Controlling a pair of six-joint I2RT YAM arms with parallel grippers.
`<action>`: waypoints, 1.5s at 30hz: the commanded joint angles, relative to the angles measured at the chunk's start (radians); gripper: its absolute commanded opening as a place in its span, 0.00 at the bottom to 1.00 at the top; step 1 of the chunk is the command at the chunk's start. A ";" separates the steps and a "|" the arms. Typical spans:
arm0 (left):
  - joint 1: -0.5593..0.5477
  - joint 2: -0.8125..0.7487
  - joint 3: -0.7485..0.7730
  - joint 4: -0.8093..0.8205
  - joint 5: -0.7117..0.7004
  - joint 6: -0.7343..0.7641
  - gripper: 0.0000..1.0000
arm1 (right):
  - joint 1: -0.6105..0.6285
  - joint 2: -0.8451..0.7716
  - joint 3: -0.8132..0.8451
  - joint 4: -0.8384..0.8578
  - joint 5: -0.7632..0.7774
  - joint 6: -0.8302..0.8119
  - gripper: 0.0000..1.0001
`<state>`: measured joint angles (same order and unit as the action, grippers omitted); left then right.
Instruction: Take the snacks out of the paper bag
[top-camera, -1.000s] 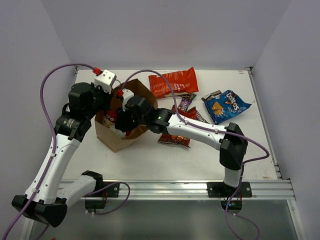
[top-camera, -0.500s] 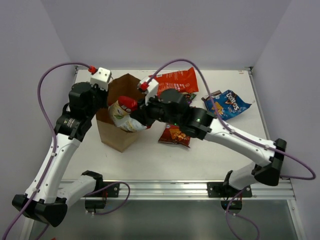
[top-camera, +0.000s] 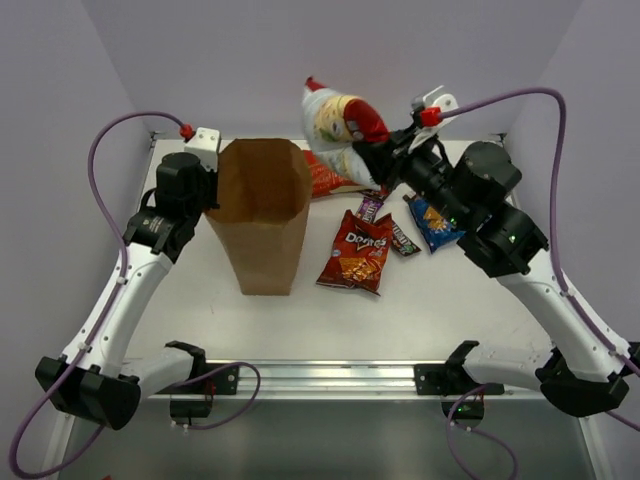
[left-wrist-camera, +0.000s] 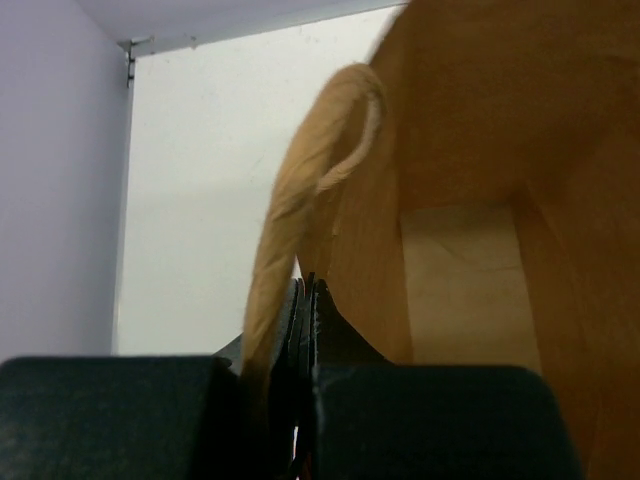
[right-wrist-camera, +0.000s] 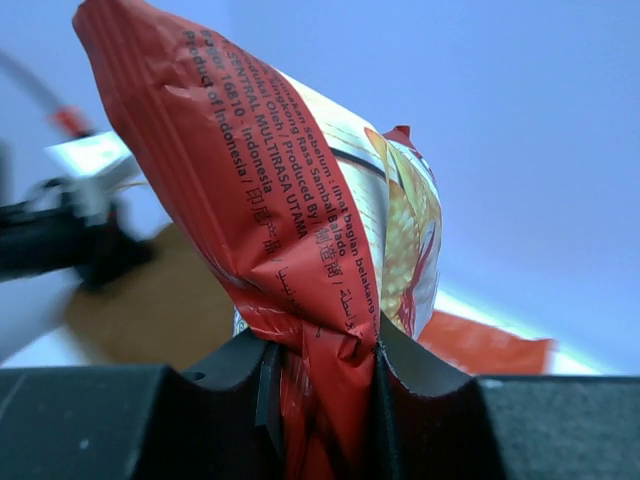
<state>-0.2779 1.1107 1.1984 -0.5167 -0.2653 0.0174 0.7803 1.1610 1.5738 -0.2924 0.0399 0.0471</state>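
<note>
Red-white-yellow bag (top-camera: 338, 122) sits pinched upright in the right gripper (top-camera: 369, 158).

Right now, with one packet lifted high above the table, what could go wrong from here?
1. The right pincer pinches the red-white-yellow packet only by its crimped end, high above the table; it may slip and fall.
2. The left pincer holds the tall paper bag just at its rim, beside the handle; a pull or sudden release might tip it toward the red Doritos bag.
</note>
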 joint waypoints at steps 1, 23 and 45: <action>0.032 0.031 0.046 -0.046 -0.048 -0.076 0.00 | -0.119 0.023 0.023 0.159 0.148 -0.174 0.00; 0.170 0.064 0.104 -0.045 0.040 -0.091 0.00 | -0.552 0.762 0.203 0.320 0.413 -0.293 0.15; 0.364 0.475 0.483 0.090 0.073 -0.192 0.00 | -0.487 -0.156 -0.279 -0.031 -0.075 0.263 0.99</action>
<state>0.0673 1.5242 1.5932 -0.5098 -0.2012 -0.1318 0.2928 1.0618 1.4105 -0.3321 0.0921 0.1936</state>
